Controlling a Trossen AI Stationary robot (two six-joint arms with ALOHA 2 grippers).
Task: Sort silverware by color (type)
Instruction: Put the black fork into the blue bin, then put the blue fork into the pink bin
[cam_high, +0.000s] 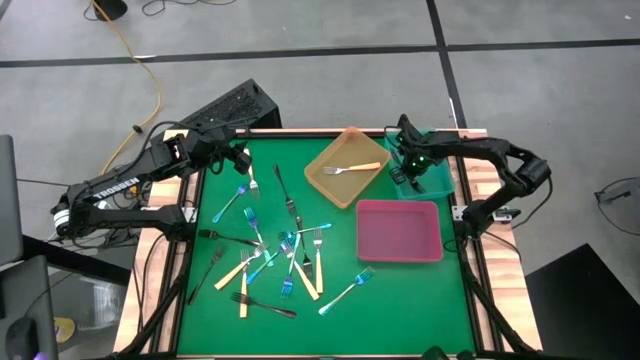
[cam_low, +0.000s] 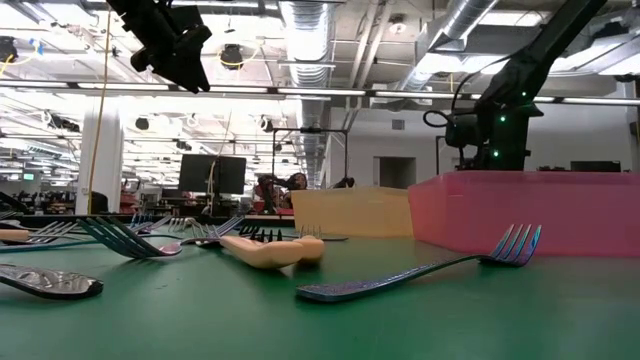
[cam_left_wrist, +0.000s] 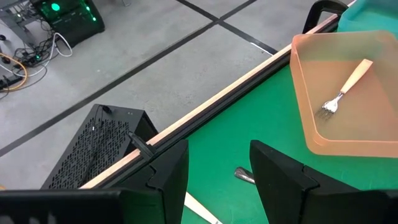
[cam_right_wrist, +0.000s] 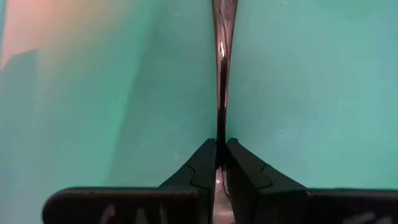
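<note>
**Right wrist view: a thin dark fork between my pincer tips, over the teal tray**

Right wrist view is showing my right pincer (cam_right_wrist: 221, 158) narrowed almost to nothing, its two dark fingertips (cam_right_wrist: 202, 163) pressing on the shiny dark handle of a fork (cam_right_wrist: 222, 56). That fork is running straight away from the tips over the teal tray (cam_right_wrist: 311, 93), whose floor is filling the picture behind it. I cannot tell from here whether the fork is touching the tray floor.

From above, my right pincer (cam_high: 410, 165) is sitting at the far right of the desk (cam_high: 400, 290), inside the teal tray (cam_high: 443, 178), just beyond the pink tray (cam_high: 400, 231) and beside the orange tray (cam_high: 322, 181). One cream-handled fork (cam_high: 351, 168) is lying in the orange tray.

My left pincer (cam_left_wrist: 219, 174) is hanging partly open and holding nothing, up above the far left part of the desk, near its wooden edge (cam_left_wrist: 224, 93); from above it (cam_high: 238, 160) is showing near the far-left corner.

The remaining silverware (cam_high: 275, 260) is lying scattered on the green surface in the middle and toward the left: cream-handled, iridescent blue and black forks, several crossing each other. One blue fork (cam_high: 346, 293) is lying apart, nearer the front, just short of the pink tray.
</note>
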